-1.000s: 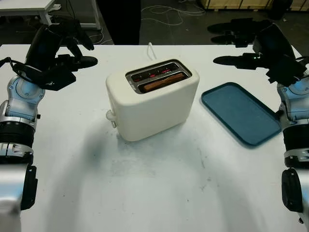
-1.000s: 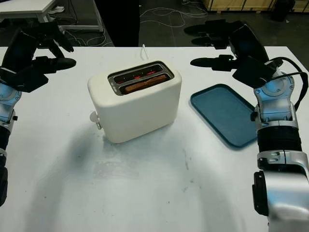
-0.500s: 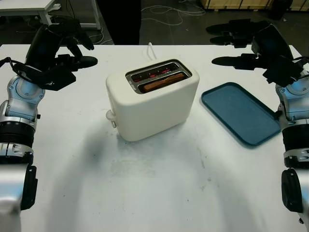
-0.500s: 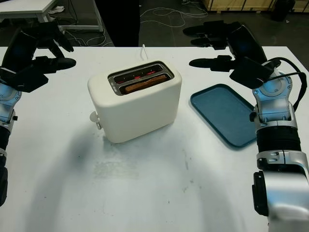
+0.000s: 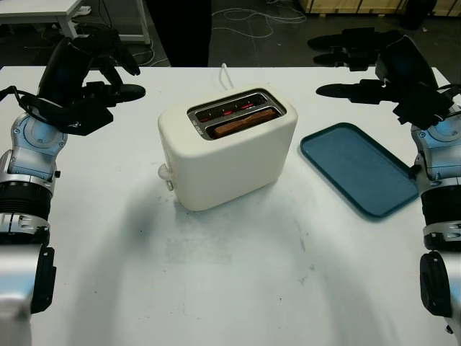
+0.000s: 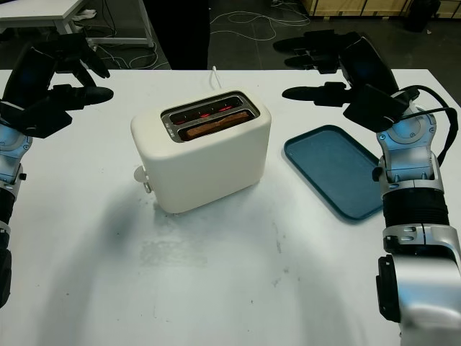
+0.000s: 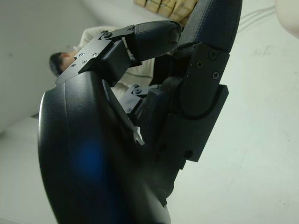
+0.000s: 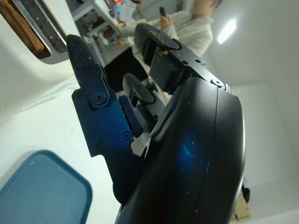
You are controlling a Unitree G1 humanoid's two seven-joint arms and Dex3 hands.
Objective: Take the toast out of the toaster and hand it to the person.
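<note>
Toast (image 5: 243, 123) sits low in the near slot of the toaster (image 5: 227, 155), elements glowing red behind it; the left robot hand (image 5: 101, 72), nearly closed, and right robot hand (image 5: 367, 68), open, both empty, flank the toaster well apart, so a deep reach risks touching hot metal or tipping it.

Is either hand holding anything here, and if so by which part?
Nothing is held. The left hand is nearly closed and the right hand open, raised either side of the toaster; the toast sits in its slot.
</note>
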